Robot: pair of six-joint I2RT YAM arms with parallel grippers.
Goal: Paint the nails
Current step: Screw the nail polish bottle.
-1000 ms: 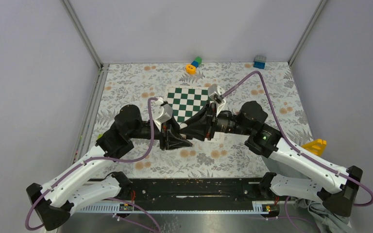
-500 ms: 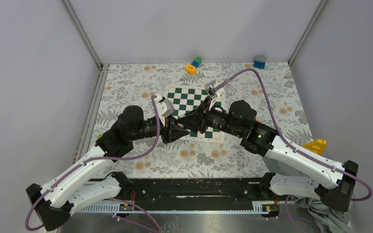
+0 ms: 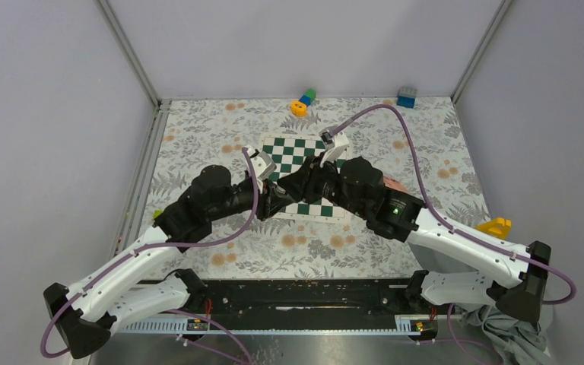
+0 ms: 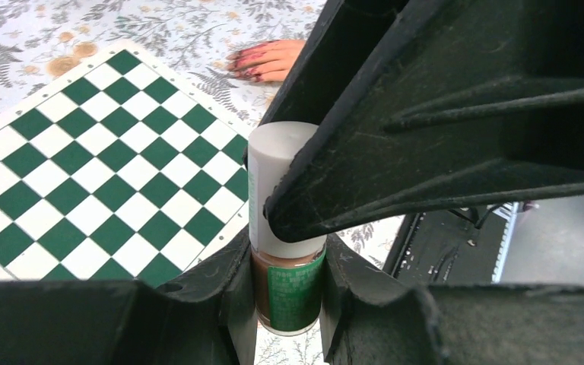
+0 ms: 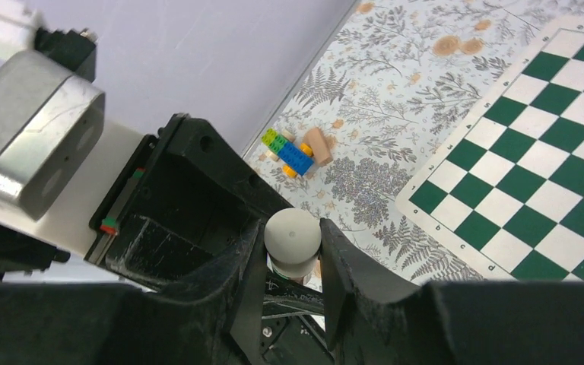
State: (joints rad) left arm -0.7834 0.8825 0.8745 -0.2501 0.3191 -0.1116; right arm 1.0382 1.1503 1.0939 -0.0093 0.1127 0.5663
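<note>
A nail polish bottle (image 4: 289,293) of brown polish with a green label stands between the fingers of my left gripper (image 4: 287,255), which is shut on its glass body. My right gripper (image 5: 293,245) is shut on the bottle's white cap (image 5: 293,232), coming in from above in the left wrist view. Both grippers meet over the near edge of the chessboard (image 3: 293,156), left gripper (image 3: 276,200) beside right gripper (image 3: 298,188). A human hand (image 4: 274,55) lies flat on the floral cloth beyond the board, and its nails (image 4: 243,68) look reddish. In the top view the hand (image 3: 393,185) is mostly hidden behind my right arm.
The green-and-white chessboard (image 4: 84,152) lies mid-table. Toy blocks (image 3: 303,101) and a blue block (image 3: 406,96) sit at the far edge, and a yellow piece (image 3: 494,226) at the right. A small block toy (image 5: 293,152) lies near the wall.
Both arms have pushed forward together. The joined grippers and bottle have shifted up onto the chessboard's near edge, and the right gripper has turned.
</note>
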